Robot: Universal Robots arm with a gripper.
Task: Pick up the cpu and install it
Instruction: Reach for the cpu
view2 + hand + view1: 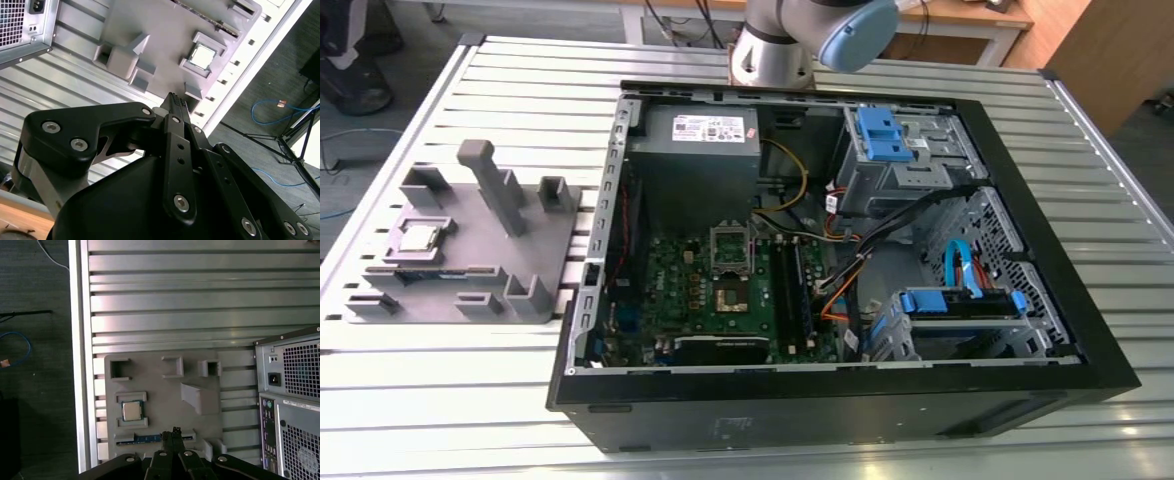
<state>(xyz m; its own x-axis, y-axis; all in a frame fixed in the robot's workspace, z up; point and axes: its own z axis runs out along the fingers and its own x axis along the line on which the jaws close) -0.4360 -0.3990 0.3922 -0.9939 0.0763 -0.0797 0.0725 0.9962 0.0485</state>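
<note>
Table [454, 420], slatted aluminium, one, carries everything listed. Computer case [854, 405], black tower laid on its side with the panel off, one. Robot arm [787, 40], one, behind the case in the exterior view. Fixture tray [574, 240], grey moulded, one, on the table just beside the case at the exterior view's left. Motherboard [680, 290], green, one, on the case floor. Gripper [176, 98], one, black fingers brought together with nothing between them, hanging over the tray and well apart from the chip in both wrist views. Socket [731, 292], one, on the motherboard, apparently vacant. Cpu [420, 238], one, silvery top up, lying in its tray pocket. Progress, as judged: none yet; pick-up and installation both outstanding.
</note>
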